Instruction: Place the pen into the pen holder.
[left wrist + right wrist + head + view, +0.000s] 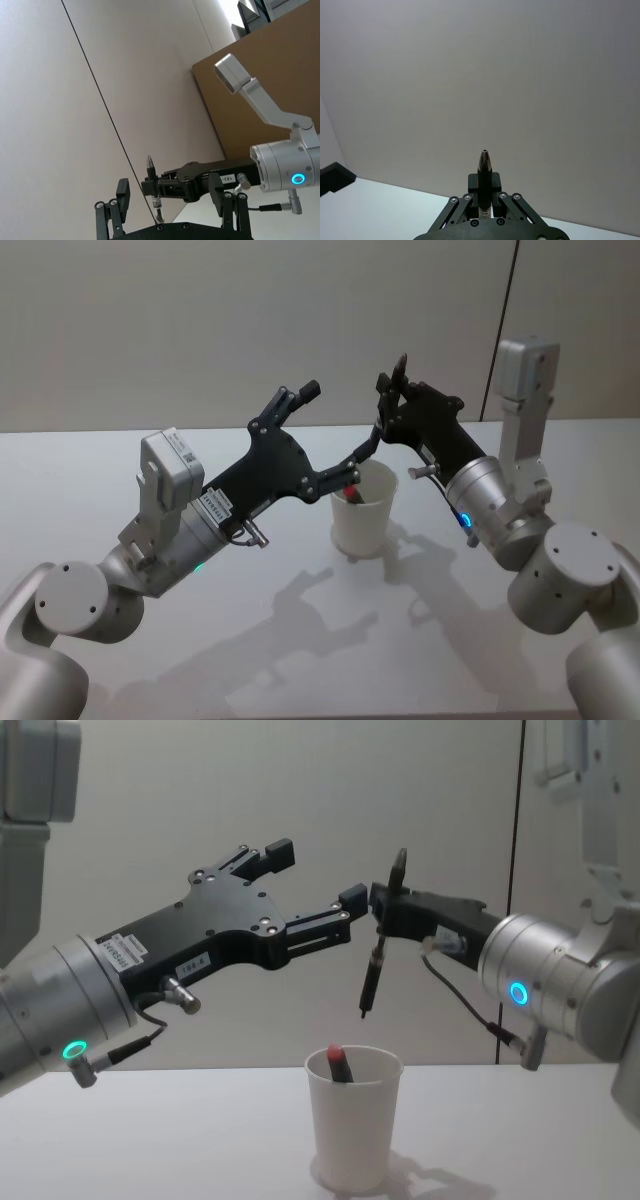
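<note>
The pen (pixel 381 942) is black and slim and hangs nearly upright, tip up, above the pen holder. My right gripper (pixel 382 920) is shut on its middle, reaching in from the right; the right wrist view has the pen (pixel 485 172) standing between the jaws. The pen holder (pixel 352 1120) is a white paper cup on the table, and a red-tipped item (pixel 340 1063) leans inside it. My left gripper (pixel 315 873) is open and holds nothing, level with the pen and just left of it, its lower fingertip close to the right gripper. From the head camera the cup (pixel 362 512) sits below both grippers.
The white table (pixel 200 660) spreads around the cup. A plain wall with a dark vertical seam (pixel 516 870) stands behind. In the left wrist view the right arm (pixel 285 170) and a brown panel (pixel 260 75) show.
</note>
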`<state>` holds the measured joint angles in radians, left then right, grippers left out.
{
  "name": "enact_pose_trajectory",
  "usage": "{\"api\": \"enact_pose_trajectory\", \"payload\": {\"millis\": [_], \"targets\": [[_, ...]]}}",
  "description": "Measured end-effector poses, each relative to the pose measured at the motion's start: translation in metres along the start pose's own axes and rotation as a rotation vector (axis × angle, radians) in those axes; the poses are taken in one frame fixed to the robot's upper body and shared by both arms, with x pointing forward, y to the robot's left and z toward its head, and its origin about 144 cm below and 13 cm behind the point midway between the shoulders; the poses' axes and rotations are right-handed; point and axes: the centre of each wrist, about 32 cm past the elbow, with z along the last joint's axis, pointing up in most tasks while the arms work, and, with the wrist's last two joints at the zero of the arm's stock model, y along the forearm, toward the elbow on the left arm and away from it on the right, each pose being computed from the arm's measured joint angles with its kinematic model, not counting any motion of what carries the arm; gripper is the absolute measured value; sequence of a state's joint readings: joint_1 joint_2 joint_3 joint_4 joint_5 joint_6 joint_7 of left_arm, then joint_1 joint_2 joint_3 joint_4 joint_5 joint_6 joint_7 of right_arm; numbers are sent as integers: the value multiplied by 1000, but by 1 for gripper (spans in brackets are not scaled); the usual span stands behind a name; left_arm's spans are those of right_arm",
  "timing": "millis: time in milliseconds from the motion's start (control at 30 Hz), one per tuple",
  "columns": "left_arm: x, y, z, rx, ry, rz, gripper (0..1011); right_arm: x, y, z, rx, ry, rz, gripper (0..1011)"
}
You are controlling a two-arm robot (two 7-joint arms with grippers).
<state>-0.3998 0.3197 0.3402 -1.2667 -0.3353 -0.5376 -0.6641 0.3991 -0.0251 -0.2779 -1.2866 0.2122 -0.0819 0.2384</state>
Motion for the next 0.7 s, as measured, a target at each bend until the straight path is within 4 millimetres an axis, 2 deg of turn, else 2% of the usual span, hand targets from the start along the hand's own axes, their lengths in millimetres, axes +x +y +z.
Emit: {"api": "enact_pose_trajectory", "payload": {"millis": [200, 300, 400, 500, 700], "targets": [[0, 0, 0, 0, 0, 0, 1003, 2, 3, -7, -20, -12, -15, 131], [0, 0, 0, 0, 0, 0, 1003, 3, 4, -11, -31, -9, -19, 176], [0, 0, 0, 0, 0, 0, 1003, 4, 6, -14, -39, -5, -19, 306], [0, 0, 0, 0, 0, 0, 1003, 6, 7, -17, -46, 2, -18, 360], [0, 0, 0, 0, 0, 0, 1003, 7, 9, -20, -55, 10, -16, 572]]}}
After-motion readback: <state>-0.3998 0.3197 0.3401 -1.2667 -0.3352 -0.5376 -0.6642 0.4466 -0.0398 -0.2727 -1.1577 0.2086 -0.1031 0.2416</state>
